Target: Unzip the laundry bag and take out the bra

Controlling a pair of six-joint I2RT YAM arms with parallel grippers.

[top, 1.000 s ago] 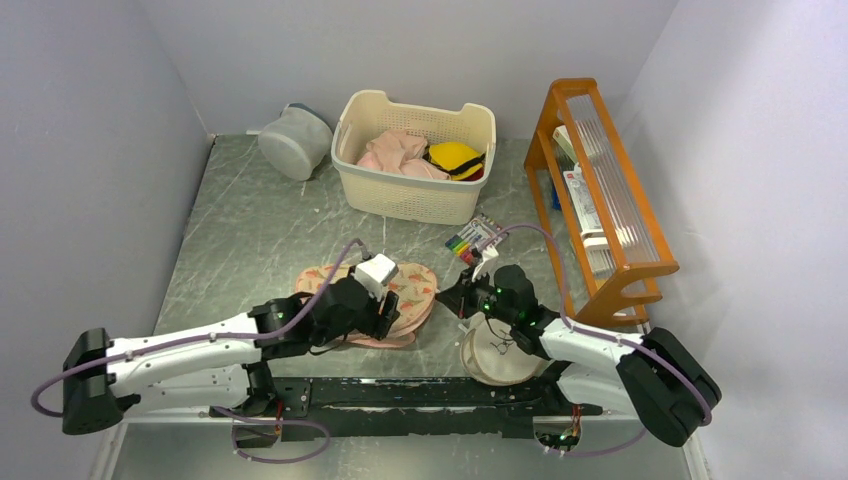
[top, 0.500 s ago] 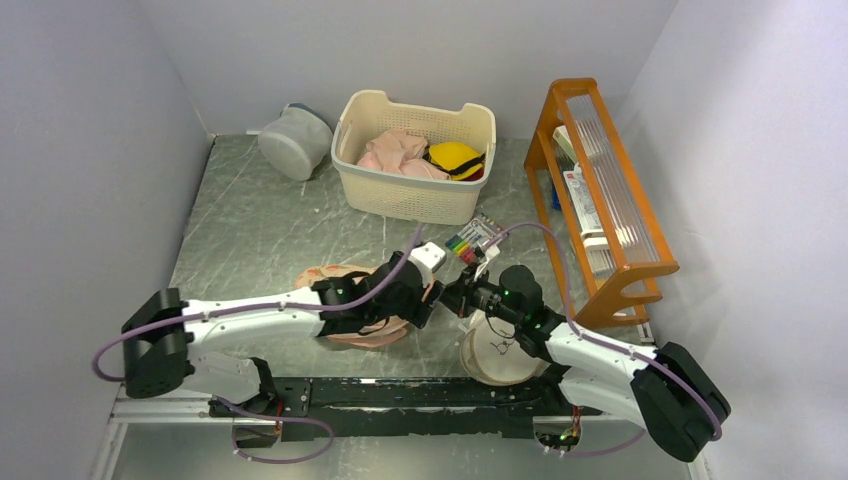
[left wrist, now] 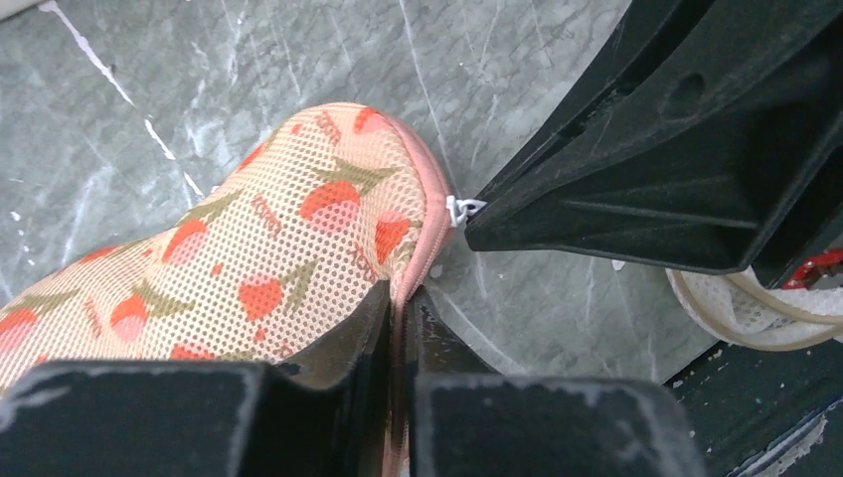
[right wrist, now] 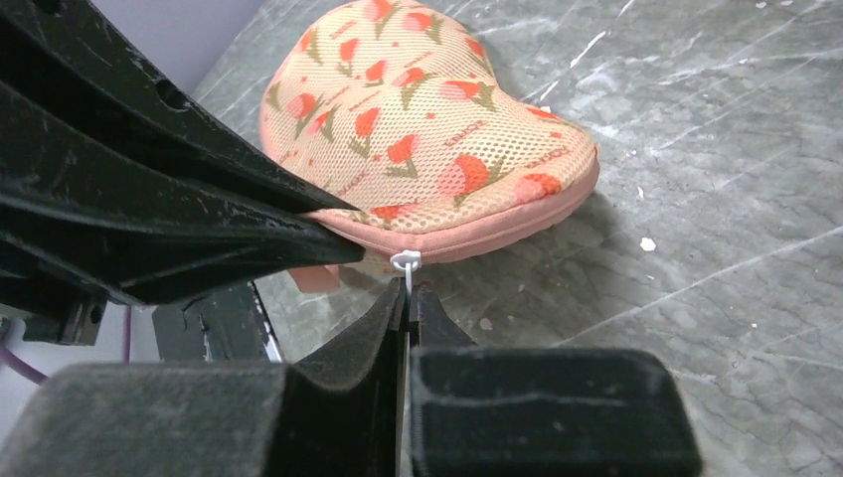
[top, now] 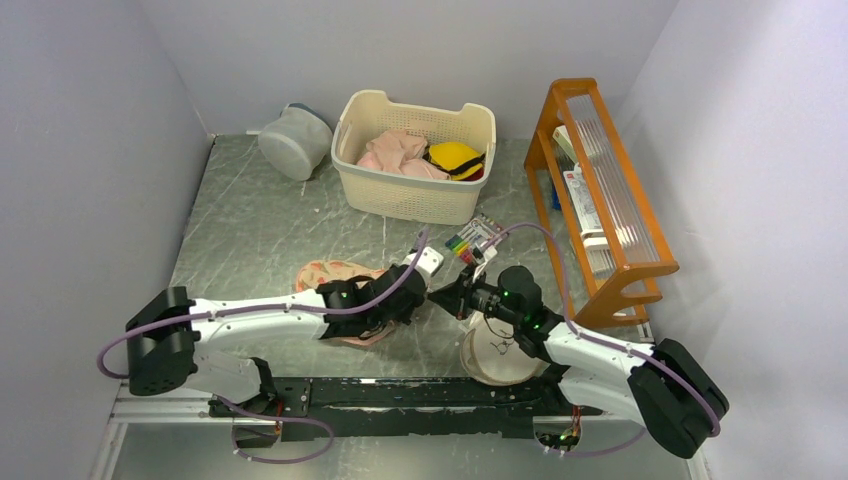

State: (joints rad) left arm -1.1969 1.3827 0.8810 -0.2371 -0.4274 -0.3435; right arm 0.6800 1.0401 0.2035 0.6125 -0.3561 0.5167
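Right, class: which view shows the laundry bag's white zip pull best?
The right wrist view: the zip pull is centred, pinched by the right gripper. The left wrist view shows it smaller, beside that gripper; the top view hides it.

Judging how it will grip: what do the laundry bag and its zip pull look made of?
The laundry bag: matte mesh fabric, shown by its grid of tiny holes, with a smooth pink piped edge. The zip pull: white, probably plastic; too small to be sure.
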